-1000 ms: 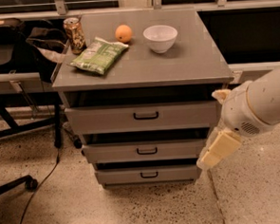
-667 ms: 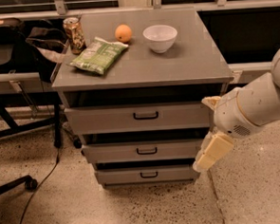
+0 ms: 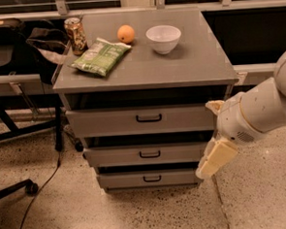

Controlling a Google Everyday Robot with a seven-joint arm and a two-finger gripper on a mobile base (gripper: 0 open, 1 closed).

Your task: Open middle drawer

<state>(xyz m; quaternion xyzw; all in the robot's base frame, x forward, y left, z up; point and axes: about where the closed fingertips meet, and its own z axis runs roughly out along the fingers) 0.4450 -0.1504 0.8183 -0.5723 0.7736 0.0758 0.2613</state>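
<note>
The grey cabinet (image 3: 145,70) has three flat-fronted drawers, each with a small black bar handle. The middle drawer (image 3: 116,157) sits between the taller top drawer (image 3: 104,122) and the narrow bottom drawer (image 3: 123,181); its handle (image 3: 150,154) is at centre. My gripper (image 3: 214,159), cream-coloured on a white arm (image 3: 259,111), hangs at the cabinet's right side. It is level with the middle and bottom drawers, to the right of the handle and not touching it.
On the cabinet top stand a white bowl (image 3: 163,38), an orange (image 3: 125,34), a green snack bag (image 3: 100,57) and a can (image 3: 75,35). A desk with a dark bag (image 3: 44,44) and chair legs (image 3: 11,190) are at the left. A speckled floor (image 3: 139,214) lies in front.
My arm and gripper have moved left and slightly down, closer to the cabinet's right edge. The drawers have not moved.
</note>
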